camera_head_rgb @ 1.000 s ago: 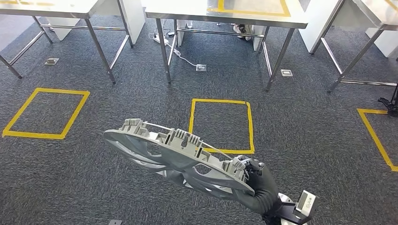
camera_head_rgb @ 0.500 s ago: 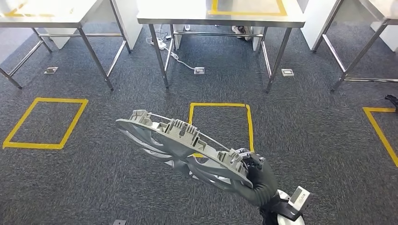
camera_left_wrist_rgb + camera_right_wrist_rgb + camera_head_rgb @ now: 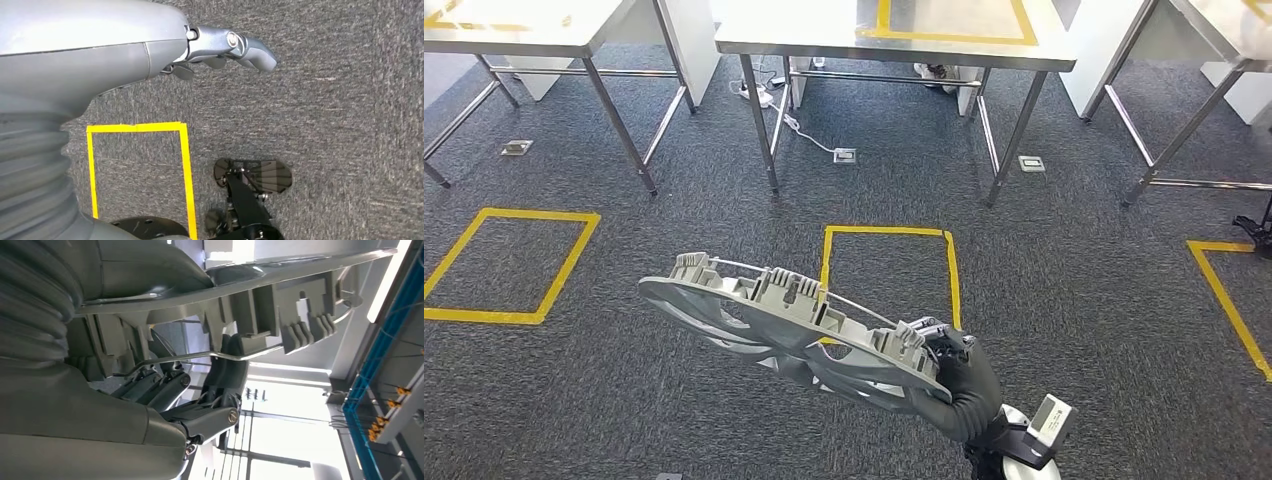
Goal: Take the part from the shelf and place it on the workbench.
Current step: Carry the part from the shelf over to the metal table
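Right robot hand carries the grey part above the carpet, facing a row of steel desks.

In the head view the right robot hand (image 3: 959, 385) grips one end of the part (image 3: 789, 325), a flat grey plastic ring with ribbed clips and a thin wire along its upper rim; the part reaches out to the robot's left, held in the air over the dark carpet (image 3: 1074, 290). Beyond it a yellow taped square (image 3: 889, 272) marks the floor, and further on stands the middle desk (image 3: 824, 35), well apart from the part. The right wrist view shows the dark fingers (image 3: 200, 390) closed around the part's edge. The left robot hand (image 3: 220, 50) hangs over the carpet, holding nothing, its fingers loosely curled with a gap between them.
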